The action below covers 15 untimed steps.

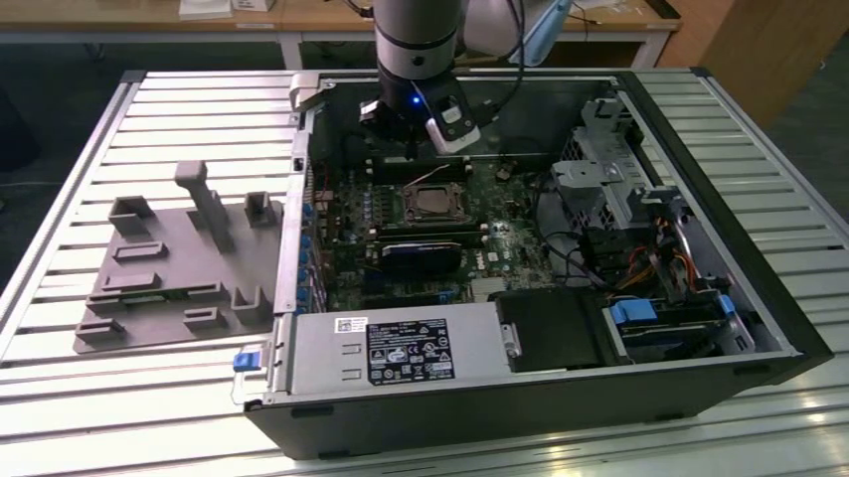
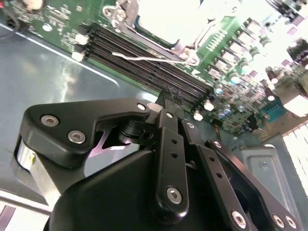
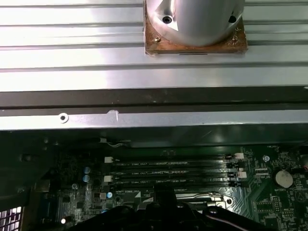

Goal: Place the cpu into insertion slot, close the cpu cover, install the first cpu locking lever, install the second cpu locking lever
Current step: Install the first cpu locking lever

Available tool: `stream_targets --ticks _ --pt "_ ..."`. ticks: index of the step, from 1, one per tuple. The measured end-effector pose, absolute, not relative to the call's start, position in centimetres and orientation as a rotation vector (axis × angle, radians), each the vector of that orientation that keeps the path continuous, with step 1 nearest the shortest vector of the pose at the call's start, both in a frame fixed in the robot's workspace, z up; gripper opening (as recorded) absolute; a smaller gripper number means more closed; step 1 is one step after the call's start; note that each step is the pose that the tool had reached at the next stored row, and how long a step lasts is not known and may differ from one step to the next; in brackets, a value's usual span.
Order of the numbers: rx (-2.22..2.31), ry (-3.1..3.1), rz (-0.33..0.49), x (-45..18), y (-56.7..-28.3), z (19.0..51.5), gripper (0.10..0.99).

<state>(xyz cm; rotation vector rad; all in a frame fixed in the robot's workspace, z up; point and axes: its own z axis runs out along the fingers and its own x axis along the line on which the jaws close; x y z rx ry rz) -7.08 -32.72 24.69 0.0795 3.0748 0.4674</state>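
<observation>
Claw [image 2: 169,100]: just beside the cpu [image 1: 427,205], over the memory slots [image 3: 168,173]; fully shut.
Risk: could snag the wire locking lever [image 2: 154,59].

Open computer case [image 1: 531,422] on slatted table [image 1: 93,407], arm [image 1: 418,45] inside near cpu [image 1: 431,206]

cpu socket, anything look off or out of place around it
The thin wire locking lever sticks out over the memory slots rather than lying tucked down, so it looks unlatched. Nothing else seems damaged or askew.
</observation>
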Motion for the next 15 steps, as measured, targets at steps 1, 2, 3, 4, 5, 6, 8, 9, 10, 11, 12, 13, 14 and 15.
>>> stream_targets --ticks 1,2,3,4,5,6,8,9,10,11,12,13,14,15 --pt "0.078 3.064 0.466 -7.09 -32.72 24.67 0.102" --pt "0.076 3.054 0.465 -7.09 -32.72 24.64 0.102" --pt "0.074 3.044 0.464 -7.09 -32.72 24.61 0.102" --pt "0.073 3.035 0.463 -7.1 -32.71 24.57 0.102" --pt "0.073 3.03 0.463 -7.09 -32.71 24.49 0.102" --pt "0.075 3.027 0.462 -7.1 -32.72 24.41 0.102" --pt "0.082 3.023 0.461 -7.1 -32.73 24.25 0.102" --pt "0.087 3.021 0.461 -7.1 -32.74 24.17 0.102" --pt "0.094 3.019 0.461 -7.1 -32.74 24.08 0.102" --pt "0.103 3.018 0.46 -7.1 -32.75 24.02 0.102" --pt "0.113 3.016 0.459 -7.1 -32.75 23.98 0.102" --pt "0.121 3.015 0.456 -7.07 -32.75 23.97 0.102" --pt "0.125 3.015 0.455 -7.05 -32.75 23.97 0.102" --pt "0.125 3.015 0.454 -7.05 -32.75 23.97 0.102"
